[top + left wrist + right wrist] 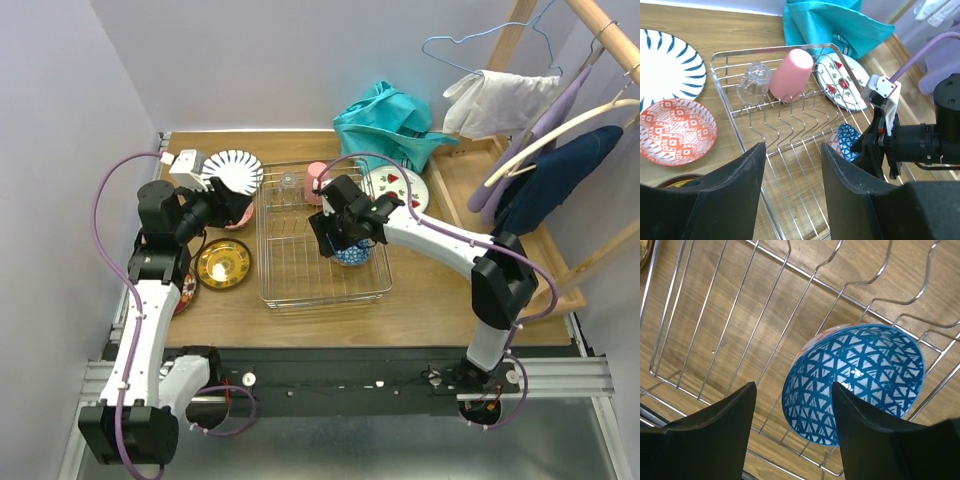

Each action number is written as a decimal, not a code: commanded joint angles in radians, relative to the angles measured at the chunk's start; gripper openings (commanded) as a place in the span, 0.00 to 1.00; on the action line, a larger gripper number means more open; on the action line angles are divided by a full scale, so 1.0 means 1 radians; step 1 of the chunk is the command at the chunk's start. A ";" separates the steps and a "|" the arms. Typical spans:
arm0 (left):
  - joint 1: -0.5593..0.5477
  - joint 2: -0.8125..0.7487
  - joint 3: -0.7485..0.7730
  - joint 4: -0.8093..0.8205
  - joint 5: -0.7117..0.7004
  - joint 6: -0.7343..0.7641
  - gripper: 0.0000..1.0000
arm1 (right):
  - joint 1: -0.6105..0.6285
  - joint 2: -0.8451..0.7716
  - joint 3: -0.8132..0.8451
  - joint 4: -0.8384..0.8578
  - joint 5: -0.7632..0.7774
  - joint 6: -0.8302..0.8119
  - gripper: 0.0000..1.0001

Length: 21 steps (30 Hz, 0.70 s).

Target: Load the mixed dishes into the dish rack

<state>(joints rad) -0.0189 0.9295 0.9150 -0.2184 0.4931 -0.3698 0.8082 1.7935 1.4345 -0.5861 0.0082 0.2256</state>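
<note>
The dish rack [300, 265] is sitting in the middle of the wooden table [430, 305], and three pieces are lying in it. A blue triangle-patterned bowl [855, 380] is leaning tilted on the wires at the rack's right side. A pink cup [791, 74] and a clear glass [754, 84] are lying side by side at the rack's far end, the glass to the left of the cup.

The right gripper [794, 387] is hanging inside the rack directly over the blue bowl. Its claw is released: the fingers are standing apart with the bowl's rim showing in the gap beyond them, and it is not clear whether either finger is touching the bowl.

The left gripper [792, 150] is hovering just off the rack's left edge. Its claw is also released, gaping with nothing between the fingers but the rack wires beyond.

The other dishes are waiting outside the rack. A blue-striped white plate [665, 67] is lying off the far left corner, and a red patterned bowl [676, 131] is sitting just nearer than it. A gold saucer [223, 263] is resting off the left side. A white plate with red fruit marks [842, 82] is lying off the far right corner, and a teal cloth [385, 120] is bunched beyond the rack's far end.
</note>
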 commanded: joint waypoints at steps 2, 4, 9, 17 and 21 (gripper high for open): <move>0.062 -0.061 -0.070 0.011 -0.005 -0.058 0.57 | 0.032 0.040 0.061 -0.046 0.081 0.053 0.61; 0.086 -0.076 -0.082 0.024 0.010 -0.080 0.57 | 0.034 0.049 0.063 -0.052 0.087 0.058 0.54; 0.102 -0.100 -0.107 0.031 0.015 -0.100 0.57 | 0.036 0.027 0.058 -0.075 0.087 0.058 0.39; 0.103 -0.072 -0.107 0.076 0.024 -0.144 0.58 | 0.036 0.004 -0.032 -0.054 0.081 0.035 0.19; 0.103 -0.057 -0.102 0.083 0.032 -0.155 0.58 | 0.036 -0.019 -0.032 -0.044 0.067 0.000 0.05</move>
<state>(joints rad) 0.0772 0.8589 0.8093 -0.1719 0.4946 -0.4969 0.8433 1.8133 1.4246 -0.6186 0.0666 0.2600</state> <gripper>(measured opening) 0.578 0.118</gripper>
